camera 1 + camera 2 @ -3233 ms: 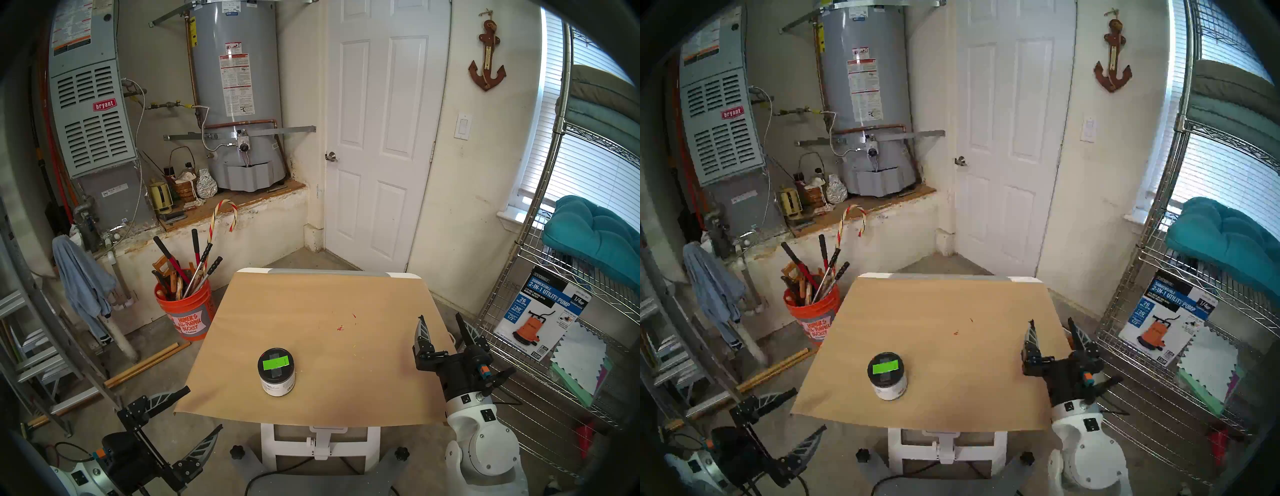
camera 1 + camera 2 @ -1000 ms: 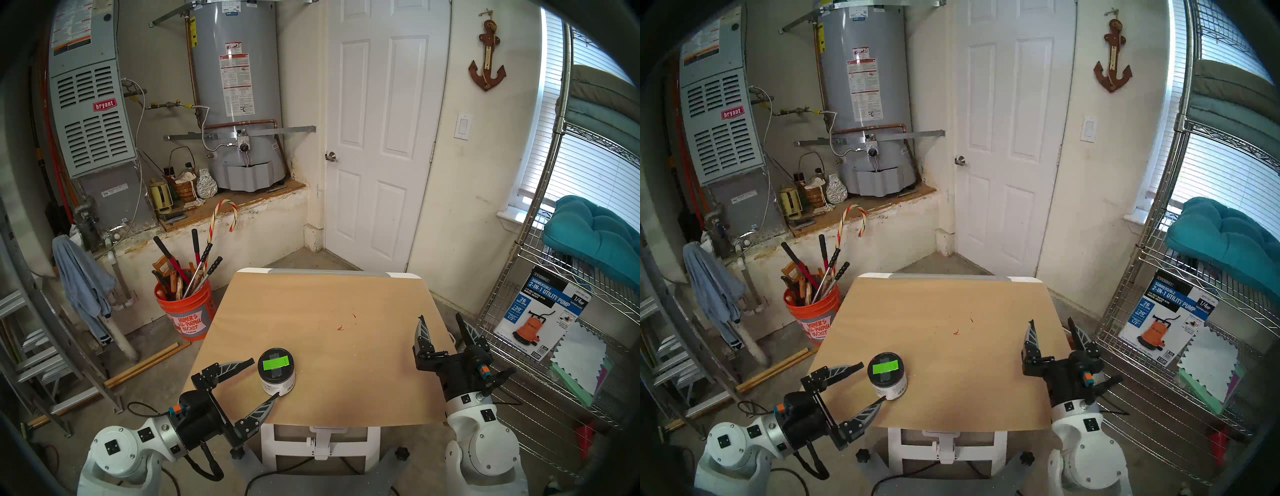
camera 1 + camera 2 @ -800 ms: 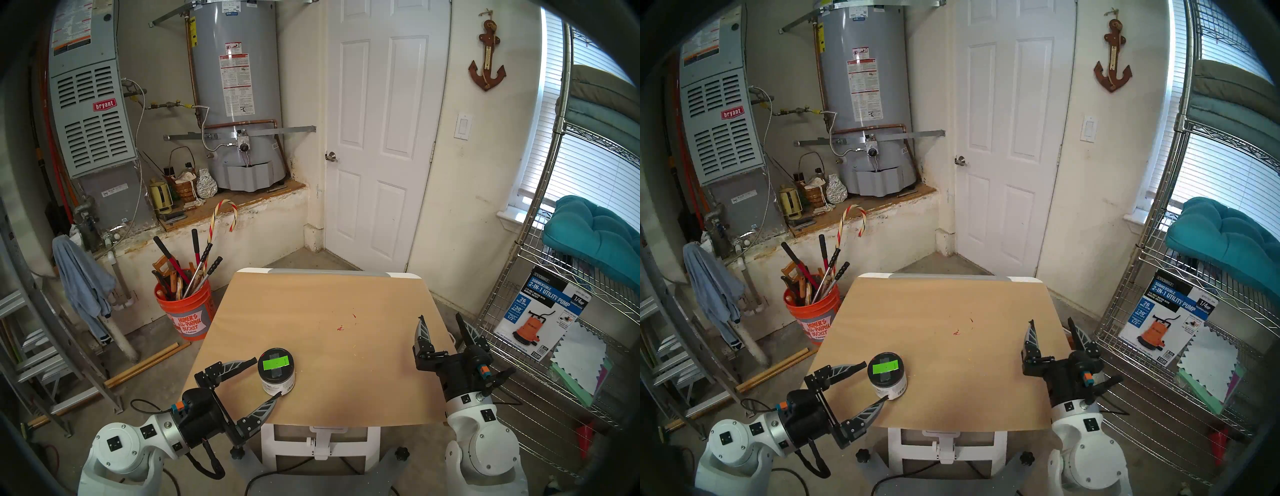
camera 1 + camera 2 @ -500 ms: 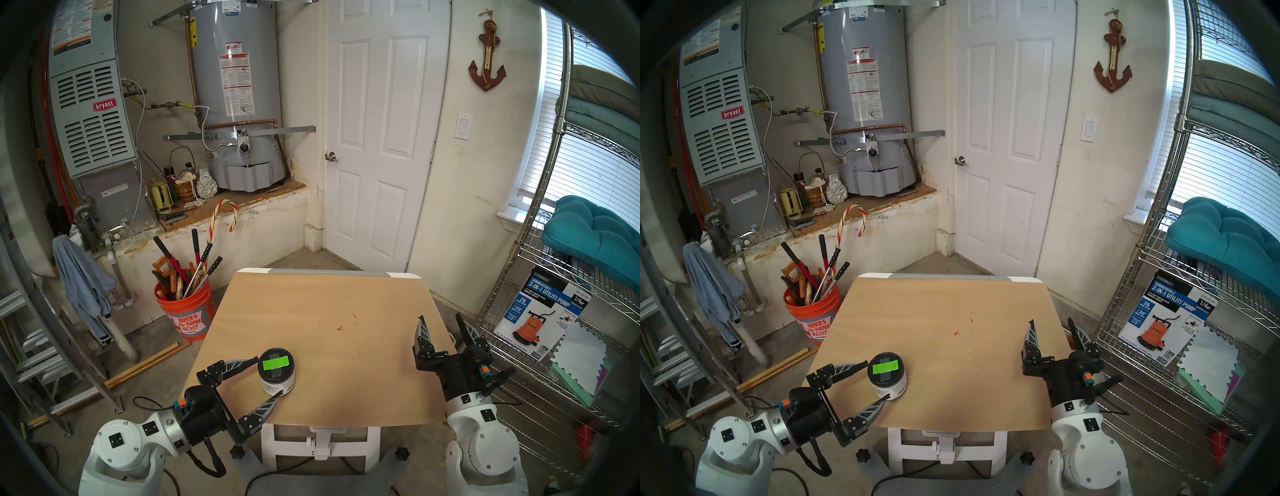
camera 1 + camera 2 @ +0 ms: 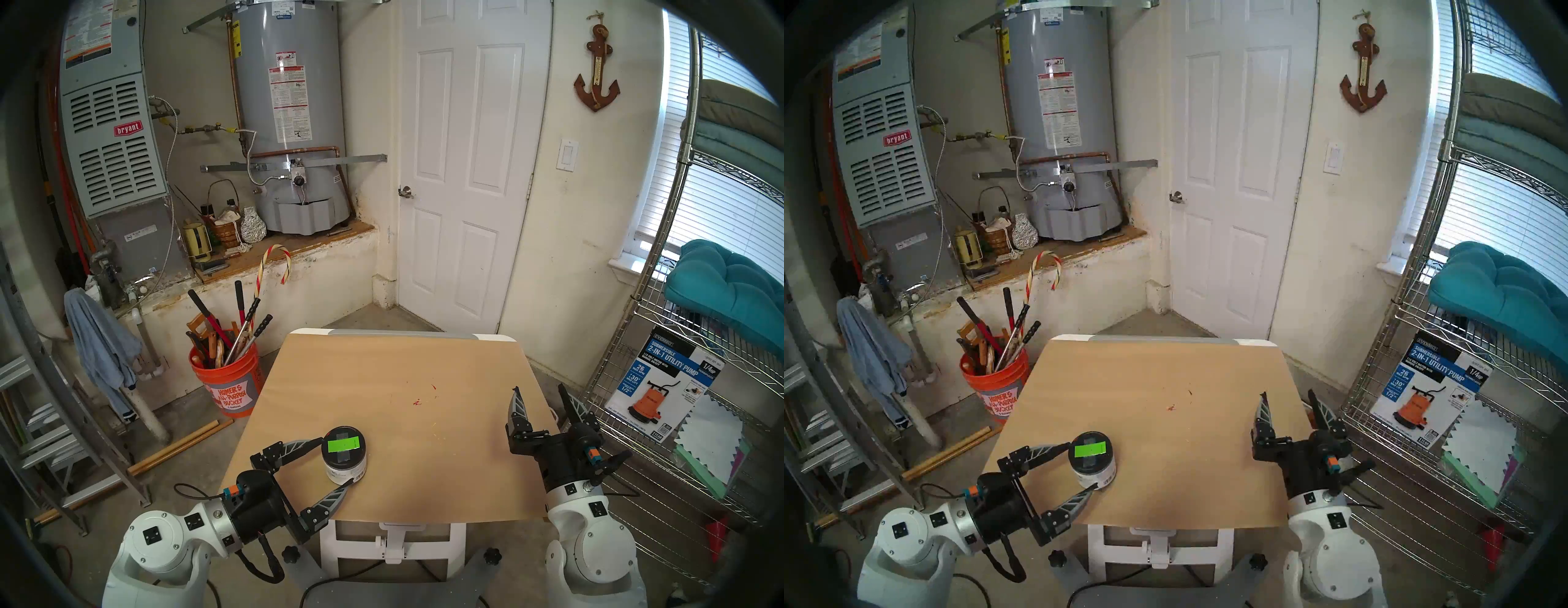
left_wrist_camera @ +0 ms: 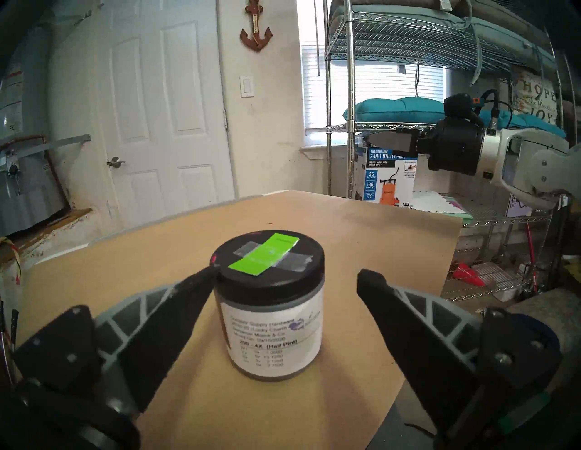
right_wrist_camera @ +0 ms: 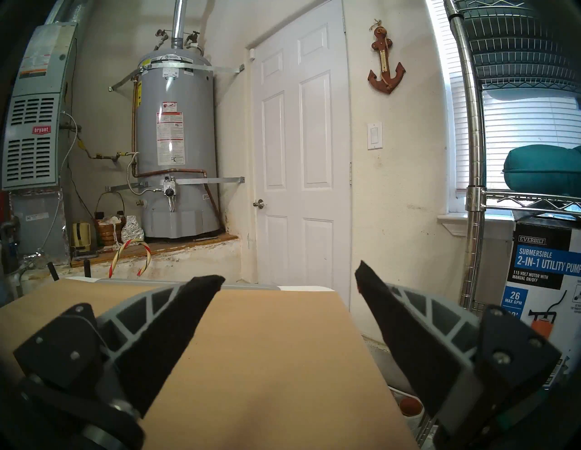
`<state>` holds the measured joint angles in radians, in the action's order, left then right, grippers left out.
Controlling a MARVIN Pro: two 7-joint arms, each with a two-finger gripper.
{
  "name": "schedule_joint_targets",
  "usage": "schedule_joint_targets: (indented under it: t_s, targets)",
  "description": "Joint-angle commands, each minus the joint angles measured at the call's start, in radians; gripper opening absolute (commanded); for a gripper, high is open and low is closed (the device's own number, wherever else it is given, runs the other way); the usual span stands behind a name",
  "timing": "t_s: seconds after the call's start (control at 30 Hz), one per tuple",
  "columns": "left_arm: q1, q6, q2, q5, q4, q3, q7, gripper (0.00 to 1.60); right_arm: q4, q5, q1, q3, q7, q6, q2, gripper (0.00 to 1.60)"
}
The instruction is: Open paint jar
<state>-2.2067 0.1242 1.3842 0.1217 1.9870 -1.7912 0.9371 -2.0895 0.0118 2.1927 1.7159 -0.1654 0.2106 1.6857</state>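
The paint jar (image 5: 344, 460) stands upright near the front left of the paper-covered table (image 5: 403, 365). It is squat, with a white label and a black lid (image 6: 273, 273) bearing grey tape and a green rectangle. My left gripper (image 5: 337, 462) is open and reaches in from the left, one finger on each side of the jar (image 6: 273, 333). In the left wrist view one fingertip (image 6: 207, 273) touches the lid's rim, while the other fingertip (image 6: 366, 278) stands apart. My right gripper (image 5: 539, 387) hangs open and empty over the table's right edge, also in the right wrist view (image 7: 289, 273).
An orange bucket (image 5: 227, 382) full of long-handled tools stands on the floor left of the table. A wire shelf (image 5: 679, 446) with a pump box (image 5: 662, 382) is close on the right. Small red paint specks (image 5: 418, 401) mark the paper.
My left arm came down and moved right until its open fingers straddle the jar. The jar has slid slightly to the right. The right arm has not moved.
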Motion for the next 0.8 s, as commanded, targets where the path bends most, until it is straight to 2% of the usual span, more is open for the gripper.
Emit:
schedule_joint_targets:
  t_s: [0.0,0.2,0.47,0.77]
  targets:
    - [-0.003,0.013,0.013,0.0,0.01,-0.013,-0.02,1.6,-0.022,0.001,-0.001,-0.001,-0.001,0.004,-0.001,1.6]
    - [0.012,0.008,0.022,0.012,0.011,-0.029,-0.033,1.6,-0.021,0.001,-0.001,-0.001,-0.001,0.004,-0.001,1.6]
    - [0.038,-0.005,0.023,0.008,-0.018,0.007,-0.028,1.6,-0.022,0.001,-0.001,-0.001,-0.001,0.004,-0.001,1.6]
    - [0.056,-0.012,0.026,0.015,-0.04,0.013,-0.029,1.6,-0.022,0.001,-0.001,-0.001,-0.001,0.004,-0.001,1.6]
